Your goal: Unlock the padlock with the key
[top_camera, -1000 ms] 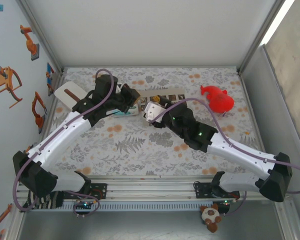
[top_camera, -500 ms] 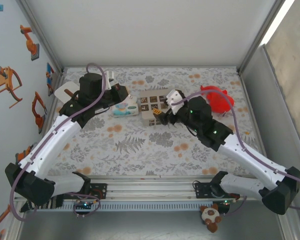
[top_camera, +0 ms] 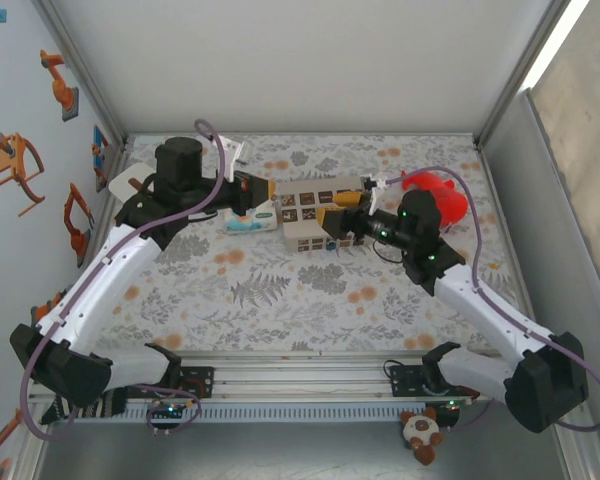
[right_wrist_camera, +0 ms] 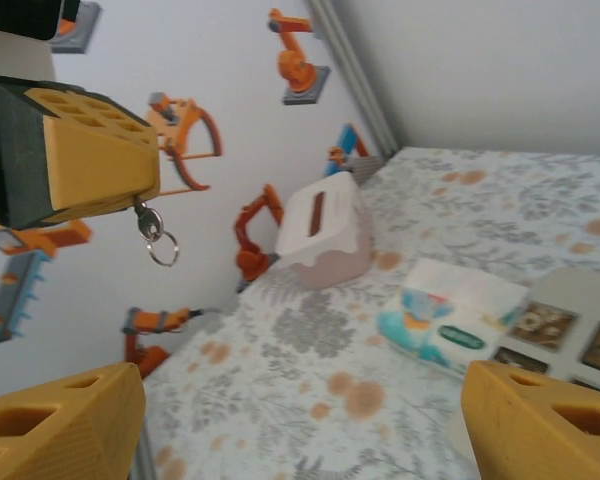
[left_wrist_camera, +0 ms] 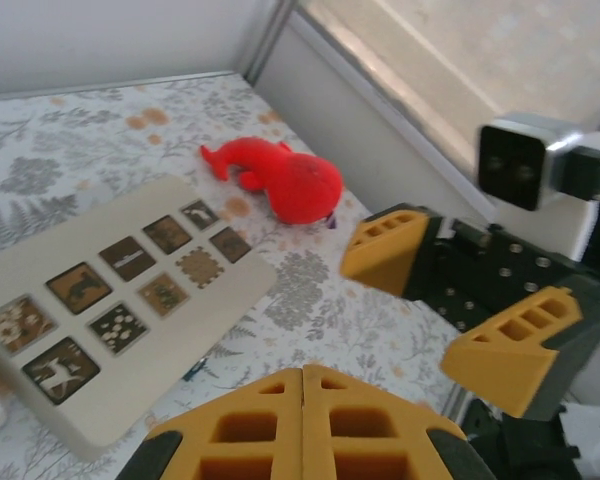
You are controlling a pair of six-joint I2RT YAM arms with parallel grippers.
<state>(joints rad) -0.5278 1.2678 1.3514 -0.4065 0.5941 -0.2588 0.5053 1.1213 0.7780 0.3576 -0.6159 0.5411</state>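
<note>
The claws face each other near the puzzle board (top_camera: 315,205): the left claw (left_wrist_camera: 302,378) stays clamped shut with the key ring (right_wrist_camera: 161,243) dangling beneath it, the right claw (right_wrist_camera: 302,382) now gapes wide and empty, and I cannot make out the padlock, so nothing looks unlocked yet

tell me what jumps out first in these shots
The bright red toy at the far right of the floral table catches the eye first. Next come the two yellow-fingered hands facing each other near the wooden tile board mid-table. The left hand is shut with a small key ring dangling from it, and the right hand is open.
</note>
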